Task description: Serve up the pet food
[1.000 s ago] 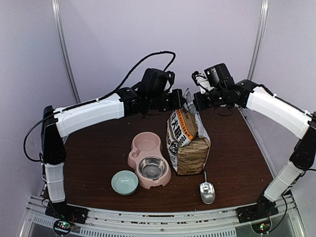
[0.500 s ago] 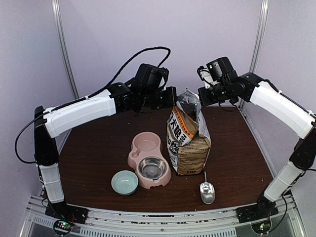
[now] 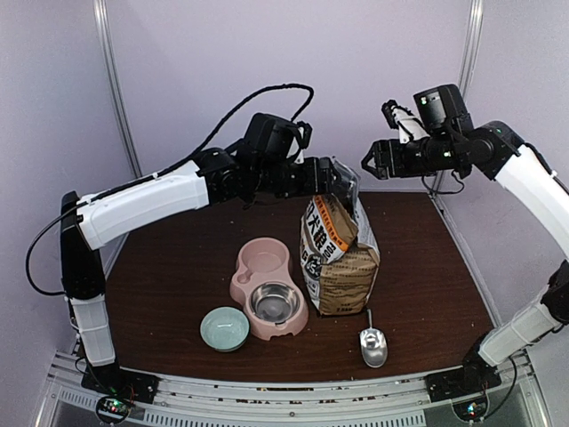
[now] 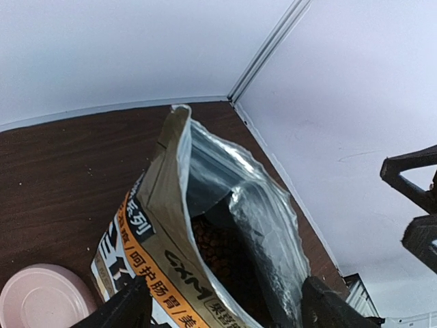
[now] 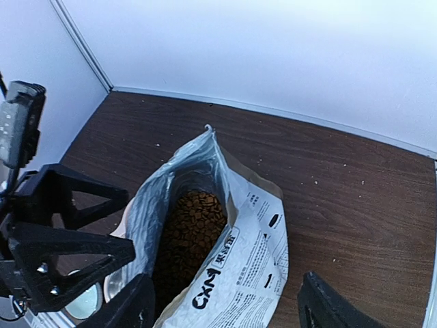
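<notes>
The pet food (image 5: 194, 219) is brown kibble lying deep inside the brown-and-white paper bag (image 3: 342, 267), and it also shows through the bag's mouth (image 4: 218, 253). The bag stands upright at mid-table with its foil-lined mouth spread wide. My left gripper (image 3: 331, 181) hovers open at the bag's upper left rim; its fingers (image 4: 130, 307) straddle the mouth and nothing is pinched between them. My right gripper (image 3: 373, 162) hangs open above and to the right of the bag, apart from it, with only the bag far below between its fingers (image 5: 328, 304).
A pink double bowl (image 3: 267, 285) with a steel insert (image 3: 274, 302) sits left of the bag. A small pale green bowl (image 3: 224, 327) is in front of it. A metal scoop (image 3: 372, 345) lies near the front edge, right of centre.
Both grippers have gone from shut on the bag's top edges to open, letting go. The right arm has risen and swung right. The bag's mouth now stands pulled open.
</notes>
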{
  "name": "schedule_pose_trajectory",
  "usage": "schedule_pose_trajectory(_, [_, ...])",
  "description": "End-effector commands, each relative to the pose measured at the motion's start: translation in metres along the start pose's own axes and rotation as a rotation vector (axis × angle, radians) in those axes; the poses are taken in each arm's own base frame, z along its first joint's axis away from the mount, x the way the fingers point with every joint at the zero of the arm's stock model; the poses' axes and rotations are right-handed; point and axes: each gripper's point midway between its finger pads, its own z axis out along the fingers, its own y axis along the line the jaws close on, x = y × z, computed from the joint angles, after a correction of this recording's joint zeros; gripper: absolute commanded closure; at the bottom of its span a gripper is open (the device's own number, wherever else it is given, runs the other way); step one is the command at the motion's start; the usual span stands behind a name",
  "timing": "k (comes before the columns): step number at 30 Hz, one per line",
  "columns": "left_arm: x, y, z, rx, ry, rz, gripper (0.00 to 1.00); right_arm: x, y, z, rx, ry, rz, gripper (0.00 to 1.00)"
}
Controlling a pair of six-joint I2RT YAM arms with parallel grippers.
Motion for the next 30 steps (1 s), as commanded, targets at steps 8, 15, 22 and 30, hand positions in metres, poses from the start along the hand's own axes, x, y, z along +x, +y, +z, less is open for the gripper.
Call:
schedule_pose_trajectory(8, [0.006,-0.022,-0.007,0.049,0.025,-0.033,0.19,0.039,0.016,0.018,-0.072,0.072,0.123,0.3])
schedule_pose_trajectory(15, [0.014,-0.019,-0.003,0.032,0.044,-0.034,0.22,0.049,0.03,0.031,-0.092,0.104,0.11,0.31])
schedule_pose_trajectory(22, [0.021,-0.016,0.003,0.024,0.062,-0.036,0.35,0.058,0.031,0.039,-0.065,0.129,0.097,0.49])
schedule_pose_trajectory(30, [0.024,-0.015,0.005,0.014,0.074,-0.036,0.71,0.061,0.022,0.038,0.006,0.126,0.085,0.76])
